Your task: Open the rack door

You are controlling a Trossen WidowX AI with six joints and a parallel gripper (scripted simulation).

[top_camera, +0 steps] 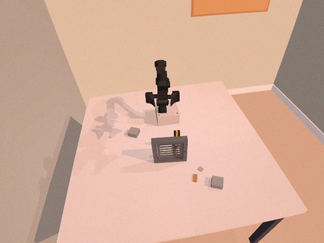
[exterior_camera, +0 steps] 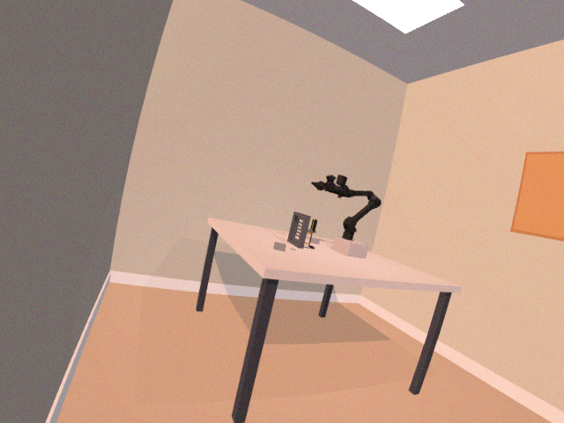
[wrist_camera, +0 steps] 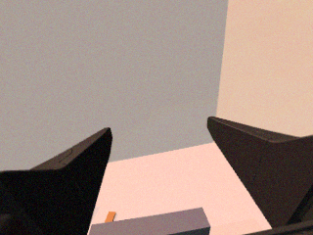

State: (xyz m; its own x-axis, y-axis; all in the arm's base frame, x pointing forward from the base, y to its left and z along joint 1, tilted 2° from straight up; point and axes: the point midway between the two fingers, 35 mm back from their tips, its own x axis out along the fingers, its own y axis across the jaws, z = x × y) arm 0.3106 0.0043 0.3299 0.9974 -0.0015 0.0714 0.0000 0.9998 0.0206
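Observation:
The dark grey rack frame (top_camera: 169, 140) (exterior_camera: 293, 229) (wrist_camera: 152, 221) stands upright on the table. The slatted door (top_camera: 169, 149) fills its opening and looks closed, though its exact angle is hard to tell. The black and yellow handle (top_camera: 176, 133) (exterior_camera: 314, 225) is on the robot's side of the door. It looks upright; it is partly hidden behind the frame in the top view and does not show in the wrist view. My gripper (top_camera: 162, 104) (exterior_camera: 313, 183) (wrist_camera: 159, 126) is open and empty, raised above the table, higher than the frame and apart from the handle.
A grey block (top_camera: 133, 132) lies near the robot's base. Beyond the frame lie another grey block (top_camera: 217, 182) (exterior_camera: 279, 246), a small grey piece (top_camera: 200, 168) and an orange piece (top_camera: 195, 177) (wrist_camera: 111, 216). The pale base block (top_camera: 168, 120) (exterior_camera: 357, 248) carries the arm.

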